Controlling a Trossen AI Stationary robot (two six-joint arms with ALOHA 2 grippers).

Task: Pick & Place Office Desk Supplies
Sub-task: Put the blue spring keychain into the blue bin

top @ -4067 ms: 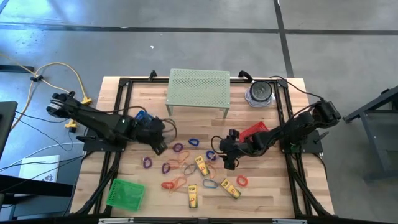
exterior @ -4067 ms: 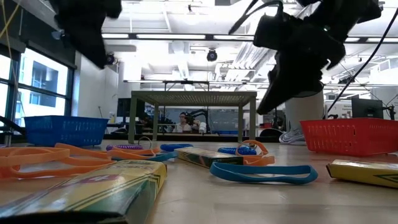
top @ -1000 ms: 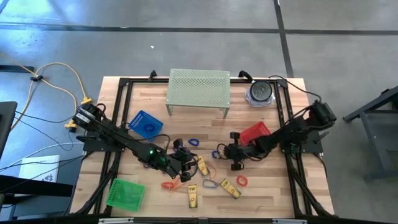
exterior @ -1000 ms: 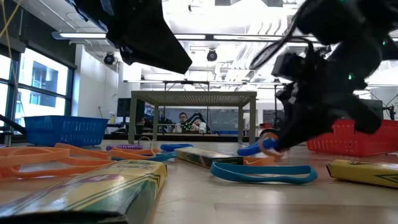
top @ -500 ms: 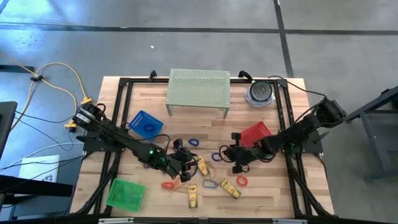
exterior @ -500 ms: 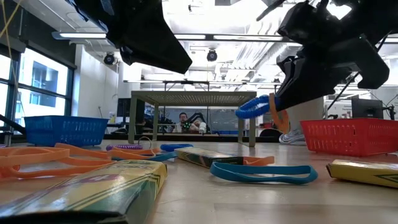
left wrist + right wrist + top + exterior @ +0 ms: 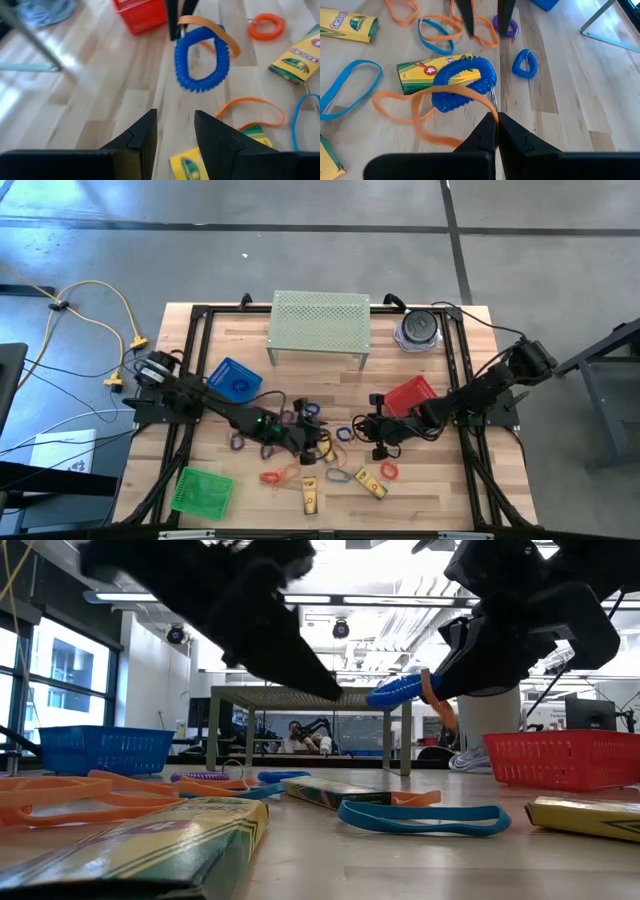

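Wooden tabletop [image 7: 420,490] is still carrying most of your supplies: from above, you are seeing loops and crayon boxes [image 7: 310,496] scattered at 6 o'clock of the green stand [image 7: 320,320]. Right wrist view: your right gripper [image 7: 496,116] is pinching a blue coil loop [image 7: 465,80] and an orange band [image 7: 440,97], lifted. Left wrist view: your left gripper [image 7: 175,131] is hovering part-open, empty. Nearly everything is awaiting sorting.

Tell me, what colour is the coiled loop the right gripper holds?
Blue coiled loop, pinched alongside an orange band; clearest in the right wrist view.
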